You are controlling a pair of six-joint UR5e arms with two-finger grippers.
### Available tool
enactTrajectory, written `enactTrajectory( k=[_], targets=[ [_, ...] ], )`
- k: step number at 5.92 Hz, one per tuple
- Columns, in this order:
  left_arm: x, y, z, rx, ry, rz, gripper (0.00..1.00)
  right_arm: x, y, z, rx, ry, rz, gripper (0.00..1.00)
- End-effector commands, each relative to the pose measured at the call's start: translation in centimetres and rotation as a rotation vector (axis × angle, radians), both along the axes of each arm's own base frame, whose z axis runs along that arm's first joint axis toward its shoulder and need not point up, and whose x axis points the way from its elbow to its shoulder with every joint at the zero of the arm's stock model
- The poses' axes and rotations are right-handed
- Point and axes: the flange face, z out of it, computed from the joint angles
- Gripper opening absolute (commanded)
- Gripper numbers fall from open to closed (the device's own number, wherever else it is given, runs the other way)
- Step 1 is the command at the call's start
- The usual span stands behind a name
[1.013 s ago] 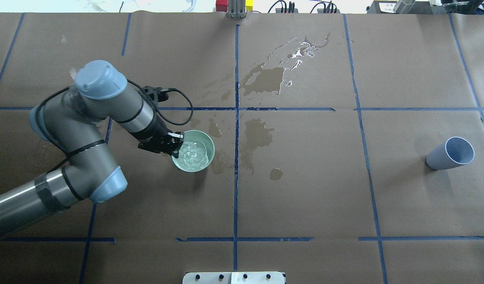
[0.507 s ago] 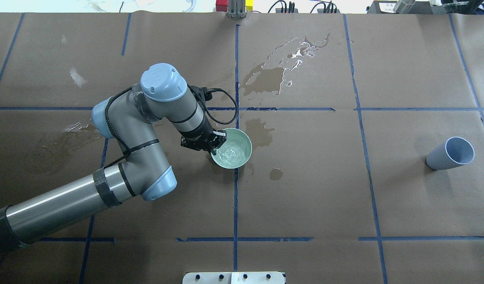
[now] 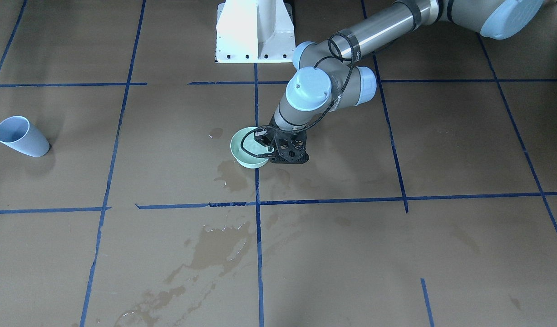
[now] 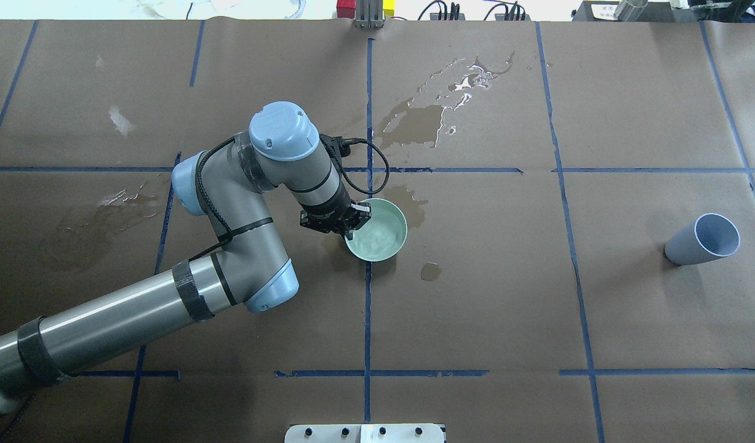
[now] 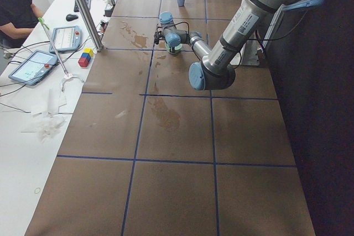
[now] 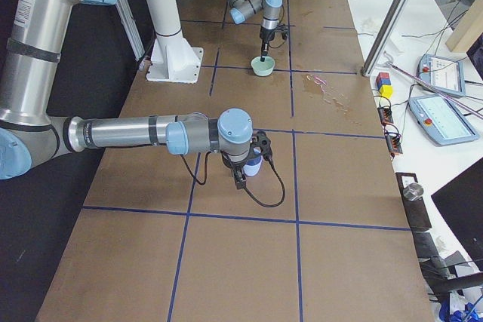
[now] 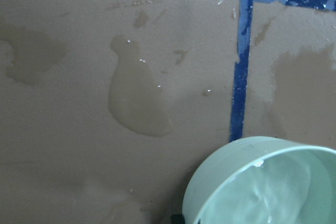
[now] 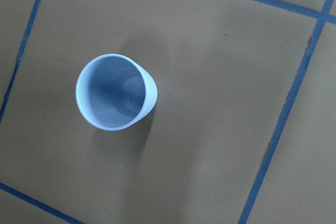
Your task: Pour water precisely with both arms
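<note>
Landmark: pale green round plastic bowl (image 4: 405, 224), astride central blue tape line (image 4: 368, 307).
- Left gripper (image 4: 351, 226): clamped on bowl rim, robot's-left side; one finger inside, one outside.
- Water (image 4: 378, 237): clear, rippling, shallow, inside bowl.
- Pale blue tapered plastic cup (image 4: 685, 249): upright, empty, well apart from bowl, toward robot's right.
- Right gripper (image 6: 244, 176): seen only from right table end, just beside cup; jaws wide open.
- Judgement: next move turns on bowl-to-cup gap; right arm nearer cup.
- Dark wet stains (image 4: 431, 271) near bowl; slosh risk.
</note>
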Motion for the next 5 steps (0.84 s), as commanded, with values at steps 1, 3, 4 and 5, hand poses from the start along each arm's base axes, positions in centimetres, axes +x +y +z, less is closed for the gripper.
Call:
enactTrajectory(
  k=[1, 3, 4, 5],
  targets=[
    [-0.1, -0.1, 0.6, -0.002, -0.011, -0.004, 0.14, -0.1, -0.1, -0.3, 0.022, -0.004, 0.0, 1.0],
    [-1.2, -0.6, 1.0, -0.004, -0.009, -0.016, 0.41, -0.4, -0.2, -0.9, 0.02, -0.04, 0.013, 1.0],
    [-2.1, -0.8, 0.4, 0.004, 0.006, -0.026, 0.93, -0.4, -0.2, -1.0, 0.02, -0.045, 0.018, 1.0],
    [-3.6, 0.1, -0.1, 0.016, 0.031, -0.032, 1.0, -0.4, -0.2, -1.0, 0.016, -0.047, 0.026, 1.0]
  ],
)
